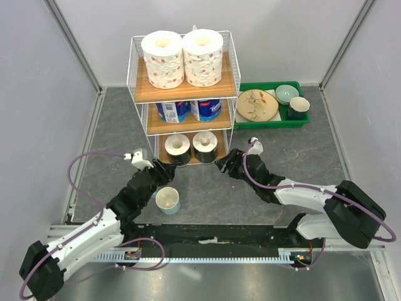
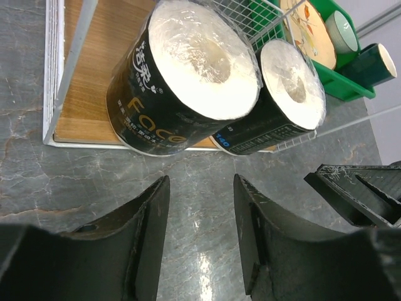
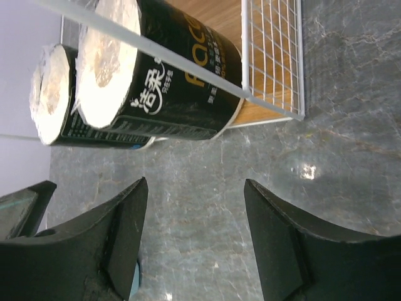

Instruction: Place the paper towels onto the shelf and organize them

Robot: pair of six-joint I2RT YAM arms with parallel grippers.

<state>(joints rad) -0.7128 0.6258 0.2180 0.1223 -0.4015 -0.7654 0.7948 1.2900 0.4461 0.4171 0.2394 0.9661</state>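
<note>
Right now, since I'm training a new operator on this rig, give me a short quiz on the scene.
1. True or false: the left tool is holding a dark-wrapped roll.
2. Which tier of the shelf holds the blue-wrapped rolls? A top, B middle, C bottom.
3. How many rolls stand on the shelf altogether?
Key: 1 false, its jaws stand open and empty, short of the roll. 2 B. 3 six.
</note>
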